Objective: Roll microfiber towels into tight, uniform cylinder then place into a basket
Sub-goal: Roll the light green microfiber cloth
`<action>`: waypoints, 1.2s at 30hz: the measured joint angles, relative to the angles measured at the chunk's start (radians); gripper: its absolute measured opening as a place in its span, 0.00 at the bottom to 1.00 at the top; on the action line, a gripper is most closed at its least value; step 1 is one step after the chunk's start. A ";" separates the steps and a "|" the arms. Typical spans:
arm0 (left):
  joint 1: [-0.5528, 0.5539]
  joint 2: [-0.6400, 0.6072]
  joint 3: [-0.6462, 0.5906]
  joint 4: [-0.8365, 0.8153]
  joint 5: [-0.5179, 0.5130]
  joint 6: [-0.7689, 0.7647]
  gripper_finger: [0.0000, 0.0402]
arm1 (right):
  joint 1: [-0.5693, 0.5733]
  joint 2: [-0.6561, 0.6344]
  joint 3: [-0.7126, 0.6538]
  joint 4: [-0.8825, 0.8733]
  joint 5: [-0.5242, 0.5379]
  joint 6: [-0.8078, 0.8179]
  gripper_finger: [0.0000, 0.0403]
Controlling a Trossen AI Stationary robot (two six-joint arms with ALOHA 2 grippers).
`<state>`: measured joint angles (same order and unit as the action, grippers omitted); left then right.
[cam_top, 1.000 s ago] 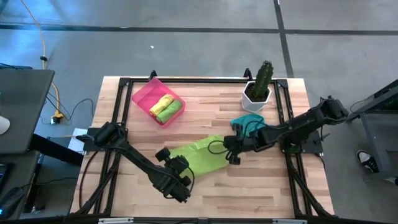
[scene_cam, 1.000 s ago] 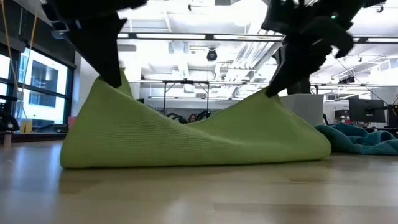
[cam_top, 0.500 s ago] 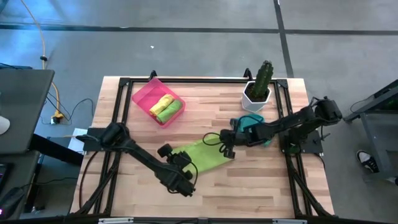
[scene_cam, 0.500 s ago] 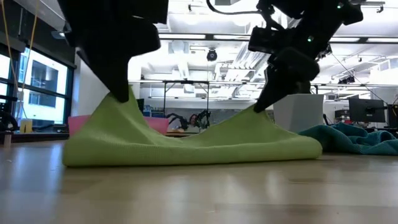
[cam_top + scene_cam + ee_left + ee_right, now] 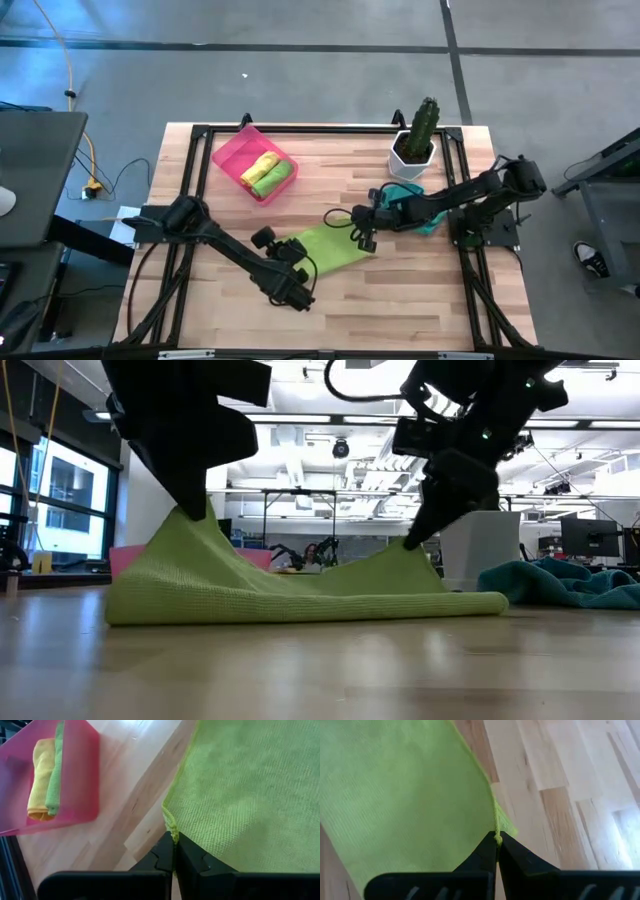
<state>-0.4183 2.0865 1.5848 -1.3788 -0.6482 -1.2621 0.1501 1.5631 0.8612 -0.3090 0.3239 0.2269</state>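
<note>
So I've got both arms on the big lime green towel (image 5: 322, 247) in the middle of the table (image 5: 420, 290). The left gripper (image 5: 174, 851) has its fingers pinched tight on one corner of the cloth, and the right gripper (image 5: 497, 849) is clamped the same way on another corner. From the table-level camera both corners are lifted into little peaks while the stretch between them sags down and the lower edge lies flat on the wood. From overhead, the left gripper sits at the towel's near-left end and the right gripper at its far-right end, so the cloth runs diagonally between them.

The teal towel (image 5: 404, 197) is bunched up just beside the right arm, close to the cactus pot (image 5: 413, 150) in the far right corner. The pink basket (image 5: 232, 152) is at the far left of the table, well apart from the towel I'm holding. It already has a rolled yellow towel (image 5: 40, 775) and a rolled green towel (image 5: 54, 776) lying side by side in it, touching each other.
</note>
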 joint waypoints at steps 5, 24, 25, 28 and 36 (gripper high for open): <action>0.003 0.000 0.000 0.014 0.003 0.024 0.00 | 0.000 0.009 0.000 0.019 0.006 -0.007 0.03; 0.060 0.068 -0.001 0.018 0.050 0.148 0.00 | 0.002 0.031 0.001 0.062 -0.036 -0.018 0.27; 0.060 0.076 -0.001 0.017 0.052 0.143 0.00 | 0.002 0.041 0.001 0.067 -0.036 -0.018 0.26; 0.059 0.088 -0.001 0.012 0.054 0.134 0.00 | 0.000 0.072 0.001 0.084 -0.040 -0.004 0.26; 0.065 0.092 -0.001 -0.094 0.072 0.133 0.00 | 0.000 0.139 0.001 0.102 -0.047 0.019 0.26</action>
<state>-0.3532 2.1780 1.5837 -1.4728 -0.5757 -1.1289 0.1505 1.7023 0.8623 -0.2069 0.2771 0.2463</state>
